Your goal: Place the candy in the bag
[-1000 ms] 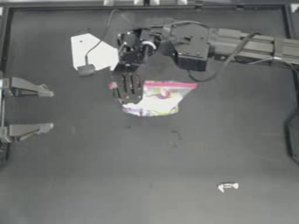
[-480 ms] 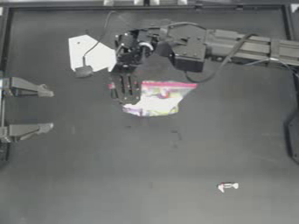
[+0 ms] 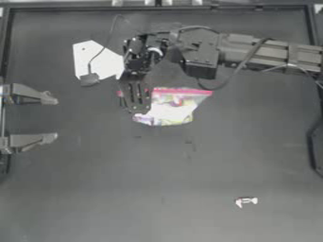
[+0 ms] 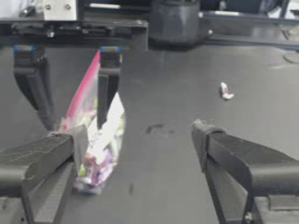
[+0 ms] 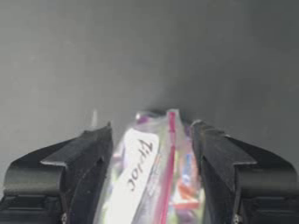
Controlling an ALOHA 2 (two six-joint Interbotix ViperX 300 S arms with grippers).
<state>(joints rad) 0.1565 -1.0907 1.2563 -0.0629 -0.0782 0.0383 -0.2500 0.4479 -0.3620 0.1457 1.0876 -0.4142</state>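
Candy (image 3: 245, 202), a single white piece, lies on the bench (image 3: 95, 189) well apart from the right gripper (image 3: 135, 97), whose jaws stand apart astride the one bag (image 3: 172, 106).

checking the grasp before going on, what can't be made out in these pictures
- Top view: the right gripper covers the bag's left end, so contact is hidden.
- Right wrist view: the bag runs off the bottom edge between the fingers; squeezed or just straddled, unclear.
- Candy: too small for wrapper detail.
- Left gripper: arm cut off by the edge.
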